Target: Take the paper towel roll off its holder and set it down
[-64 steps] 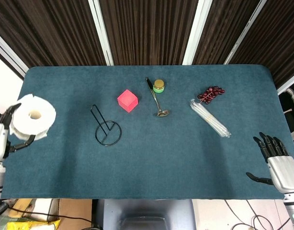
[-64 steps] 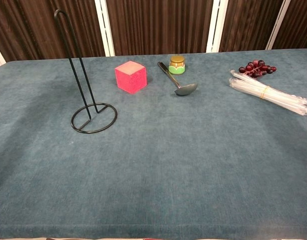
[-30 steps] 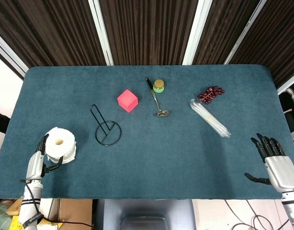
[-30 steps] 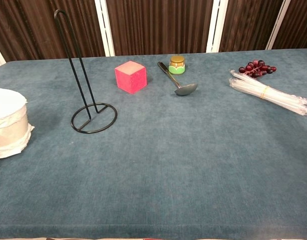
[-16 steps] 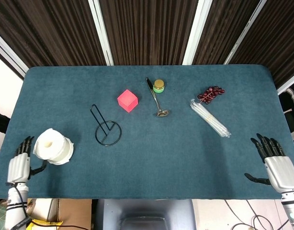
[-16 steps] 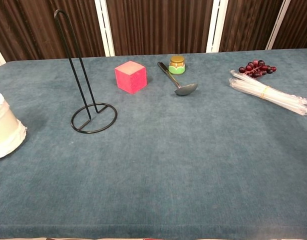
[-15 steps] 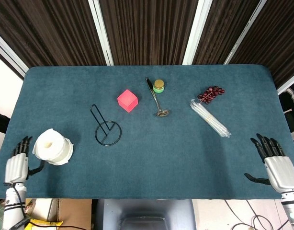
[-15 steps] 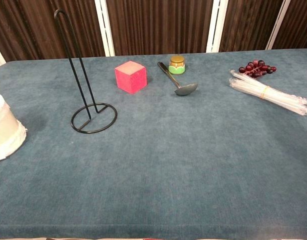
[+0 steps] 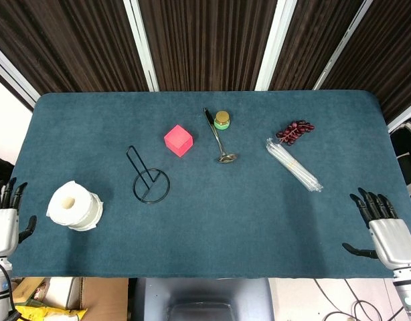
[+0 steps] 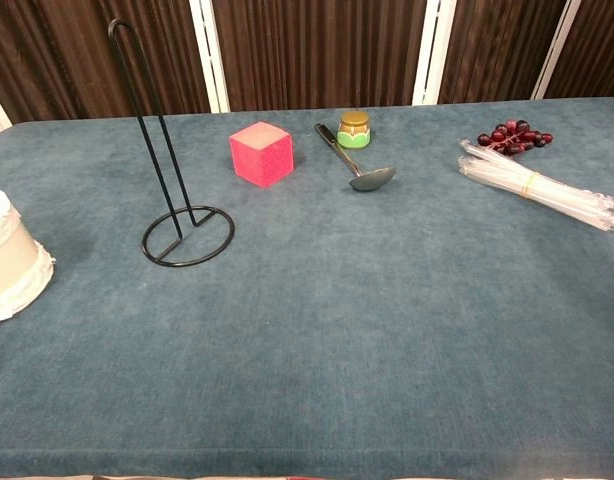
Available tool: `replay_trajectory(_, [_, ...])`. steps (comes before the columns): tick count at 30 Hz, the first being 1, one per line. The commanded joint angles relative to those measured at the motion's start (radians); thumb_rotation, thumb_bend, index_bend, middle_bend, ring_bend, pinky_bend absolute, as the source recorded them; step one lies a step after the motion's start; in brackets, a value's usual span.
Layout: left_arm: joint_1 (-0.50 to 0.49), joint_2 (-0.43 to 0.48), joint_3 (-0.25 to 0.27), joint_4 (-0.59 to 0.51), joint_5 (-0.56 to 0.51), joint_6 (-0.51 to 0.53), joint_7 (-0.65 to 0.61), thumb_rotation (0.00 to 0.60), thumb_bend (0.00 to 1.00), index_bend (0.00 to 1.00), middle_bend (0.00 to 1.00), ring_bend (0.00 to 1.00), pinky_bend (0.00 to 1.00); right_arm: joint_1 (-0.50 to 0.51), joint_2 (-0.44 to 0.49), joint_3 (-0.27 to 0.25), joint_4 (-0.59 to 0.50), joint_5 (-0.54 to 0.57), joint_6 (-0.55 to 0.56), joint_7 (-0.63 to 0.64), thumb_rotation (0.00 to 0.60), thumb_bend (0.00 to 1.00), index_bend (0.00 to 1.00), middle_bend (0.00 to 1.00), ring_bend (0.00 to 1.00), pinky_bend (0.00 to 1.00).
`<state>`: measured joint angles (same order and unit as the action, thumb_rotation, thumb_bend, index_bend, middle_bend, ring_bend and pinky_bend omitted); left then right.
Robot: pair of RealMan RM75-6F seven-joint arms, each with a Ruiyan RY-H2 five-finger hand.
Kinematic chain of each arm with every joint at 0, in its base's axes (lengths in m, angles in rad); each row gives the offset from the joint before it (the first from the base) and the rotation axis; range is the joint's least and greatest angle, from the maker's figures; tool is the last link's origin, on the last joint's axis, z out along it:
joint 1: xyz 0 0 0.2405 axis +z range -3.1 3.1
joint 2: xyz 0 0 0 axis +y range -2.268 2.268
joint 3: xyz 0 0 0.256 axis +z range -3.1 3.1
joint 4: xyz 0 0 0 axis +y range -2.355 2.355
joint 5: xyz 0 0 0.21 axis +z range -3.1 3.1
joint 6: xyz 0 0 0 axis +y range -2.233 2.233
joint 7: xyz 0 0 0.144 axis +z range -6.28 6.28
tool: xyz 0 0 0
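So the left hand (image 9: 3, 224) has let go and backed right off to the lower left edge of the head view since about 1 second ago, when it was wrapped around the paper towel roll (image 9: 73, 205); now it's empty with fingers spread, well apart from the roll. The roll stands on end on the table (image 9: 212, 221), lower left in the head view, hollow core facing up, and the chest view only catches part of it at the far left edge. Looks like a loose sheet flares out around its base. Next over is the holder (image 9: 148, 178), bare, ring base flat with its tall wire loop upright, a clear gap from the roll. Then the pink cube (image 9: 178, 140), the ladle (image 9: 219, 138) and the little jar (image 9: 222, 120) up top centre, then the grapes (image 9: 294, 130) and the bundle of clear straws (image 9: 293, 164). Far lower right, the right hand (image 9: 384, 229) sits open, holding nothing. I'd guess the roll is light and squishy, so if it needs regrabbing, wrap around the outer wall gently, not the loose sheet. Task looks basically done to me.
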<state>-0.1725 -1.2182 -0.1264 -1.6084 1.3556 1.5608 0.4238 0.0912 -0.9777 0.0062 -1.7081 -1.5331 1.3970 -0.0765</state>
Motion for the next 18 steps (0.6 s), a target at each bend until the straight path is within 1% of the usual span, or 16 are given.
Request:
replay_trajectory(1, [-0.023, 0.035, 0.027, -0.043, 0.006, -0.069, 0.016, 0.600, 0.34, 0.15, 0.08, 0.00, 0.08, 0.001, 0.007, -0.001, -0.007, 0.010, -0.008, -0.014, 0.600, 0.09, 0.00, 0.01, 0.00, 0.07])
replay_trajectory(3, [-0.033, 0.060, 0.032, -0.073, -0.026, -0.123, 0.018, 0.600, 0.34, 0.15, 0.08, 0.00, 0.08, 0.001, 0.012, -0.001, -0.012, 0.017, -0.011, -0.028, 0.600, 0.10, 0.00, 0.01, 0.00, 0.07])
replay_trajectory(5, [-0.041, 0.074, 0.025, -0.097, -0.065, -0.152, 0.038, 0.600, 0.34, 0.15, 0.08, 0.00, 0.08, 0.000, 0.015, -0.001, -0.019, 0.023, -0.014, -0.040, 0.600, 0.10, 0.00, 0.01, 0.00, 0.07])
replay_trajectory(10, [-0.036, 0.070, 0.015, -0.108, -0.100, -0.144, 0.052, 0.600, 0.34, 0.14, 0.08, 0.00, 0.08, -0.002, 0.012, -0.001, -0.023, 0.022, -0.009, -0.042, 0.600, 0.10, 0.00, 0.01, 0.00, 0.07])
replay_trajectory(18, [-0.032, 0.061, 0.013, -0.105, -0.100, -0.125, 0.060, 0.600, 0.34, 0.12, 0.08, 0.00, 0.08, -0.001, 0.007, 0.001, -0.019, 0.023, -0.010, -0.034, 0.600, 0.10, 0.00, 0.01, 0.00, 0.07])
